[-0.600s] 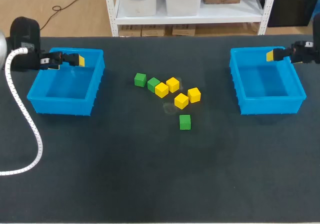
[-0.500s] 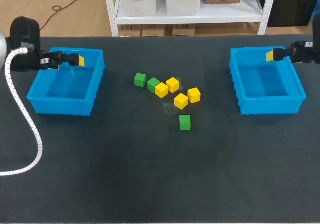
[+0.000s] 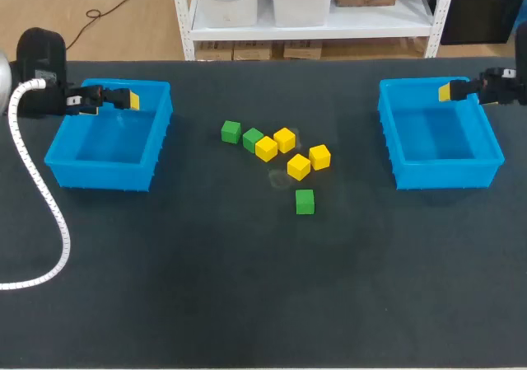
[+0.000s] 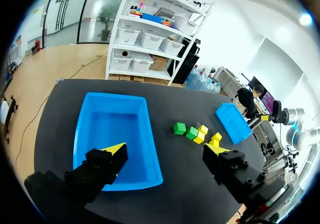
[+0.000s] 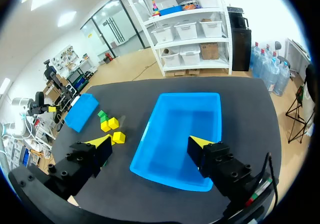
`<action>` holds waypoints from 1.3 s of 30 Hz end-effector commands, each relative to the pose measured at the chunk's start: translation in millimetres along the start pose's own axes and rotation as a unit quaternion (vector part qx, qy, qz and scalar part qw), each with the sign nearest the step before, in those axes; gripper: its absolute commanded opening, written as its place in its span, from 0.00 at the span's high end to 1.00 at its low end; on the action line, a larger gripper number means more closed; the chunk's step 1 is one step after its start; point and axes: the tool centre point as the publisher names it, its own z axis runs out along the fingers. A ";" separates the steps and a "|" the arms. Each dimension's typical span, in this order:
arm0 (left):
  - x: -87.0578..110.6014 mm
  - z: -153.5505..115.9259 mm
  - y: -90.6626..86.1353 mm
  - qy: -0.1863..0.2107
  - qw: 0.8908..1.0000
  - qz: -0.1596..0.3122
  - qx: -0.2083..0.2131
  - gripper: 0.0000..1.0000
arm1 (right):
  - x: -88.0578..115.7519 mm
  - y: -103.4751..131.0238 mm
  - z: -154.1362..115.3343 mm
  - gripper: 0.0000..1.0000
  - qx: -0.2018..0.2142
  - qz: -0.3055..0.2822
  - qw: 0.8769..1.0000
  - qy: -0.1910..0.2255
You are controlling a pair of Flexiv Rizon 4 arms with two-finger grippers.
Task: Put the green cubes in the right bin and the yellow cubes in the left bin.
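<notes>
both jaws stand wide open and empty, held out toward the far corners of the worktop [image 3: 247, 288], probably parked there to leave the cubes unobstructed. the left bin [image 3: 99, 176] sits under the left jaws near the left edge, and the right bin [image 3: 449, 175] under the right jaws near the right edge. four yellow cubes [image 3: 299, 166] and three green cubes [image 3: 305, 201] lie mid-worktop, unsorted.
</notes>
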 end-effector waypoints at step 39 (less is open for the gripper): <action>0.0 0.0 0.0 0.000 1.000 0.000 0.000 0.00 | 76.0 144.2 77.8 0.00 -0.015 -0.150 0.978 0.144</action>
